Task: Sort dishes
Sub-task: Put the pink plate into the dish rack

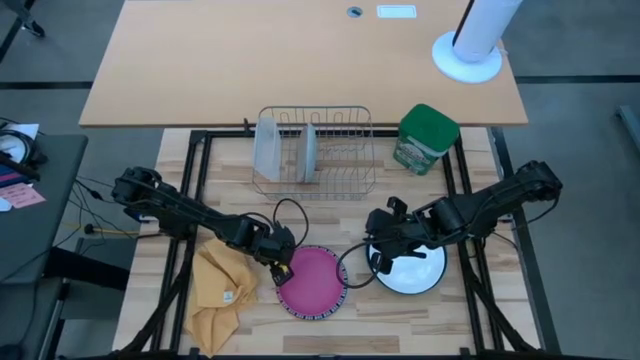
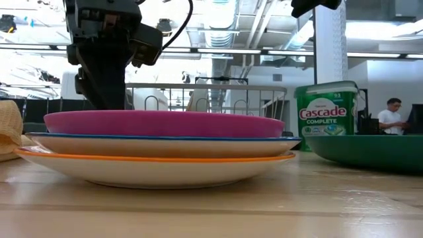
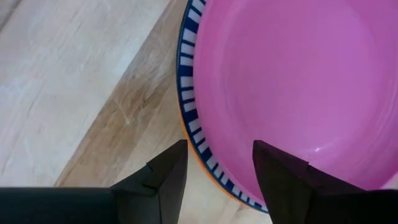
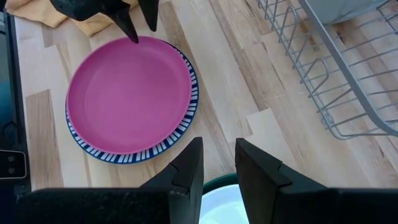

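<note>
A magenta-pink plate (image 1: 315, 280) tops a stack, lying on a blue-striped plate (image 4: 180, 134) and an orange-rimmed plate (image 2: 158, 168) that rests on the table. My left gripper (image 3: 217, 168) is open at the stack's far left rim. One finger stands over the pink plate's inside and the other outside the rims. To the right lies a white plate with a dark green rim (image 1: 415, 272). My right gripper (image 4: 217, 165) hangs above its left edge, open by a narrow gap with nothing between the fingers. A grey plate (image 1: 309, 150) stands on edge in the wire rack (image 1: 340, 150). My left gripper comes slanting down from the table's left, its fingers (image 3: 280, 177) on either side of the pink plate's rim (image 3: 239, 162). Whether either finger touches the plate, I cannot tell.
A frosted container (image 1: 267, 148) stands in the rack's left end. A green canister (image 1: 427, 138) sits at the far right. A yellow cloth (image 1: 220, 290) lies crumpled left of the stack. Bare wood shows near the front edge.
</note>
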Motion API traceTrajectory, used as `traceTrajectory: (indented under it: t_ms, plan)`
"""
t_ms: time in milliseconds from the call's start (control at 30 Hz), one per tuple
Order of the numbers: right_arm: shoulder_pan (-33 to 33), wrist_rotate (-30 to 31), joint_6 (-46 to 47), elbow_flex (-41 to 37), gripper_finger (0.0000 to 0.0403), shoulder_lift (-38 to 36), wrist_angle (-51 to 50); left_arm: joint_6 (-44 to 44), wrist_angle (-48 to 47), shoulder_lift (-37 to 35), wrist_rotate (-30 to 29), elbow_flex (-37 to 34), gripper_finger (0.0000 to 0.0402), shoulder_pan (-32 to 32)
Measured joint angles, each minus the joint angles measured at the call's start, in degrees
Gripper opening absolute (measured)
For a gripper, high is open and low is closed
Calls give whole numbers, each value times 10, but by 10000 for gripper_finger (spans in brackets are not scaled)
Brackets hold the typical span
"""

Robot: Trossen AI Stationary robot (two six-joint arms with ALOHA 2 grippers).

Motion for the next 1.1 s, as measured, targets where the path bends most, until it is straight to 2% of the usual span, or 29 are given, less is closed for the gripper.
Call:
traceTrajectory:
  t_ms: [333,1100]
  plan:
    - [0,0,0,0,95,0,0,22,33,6,-1,0,176,-2]
    - [0,0,-2,0,95,0,4,38,34,18,18,0,168,3]
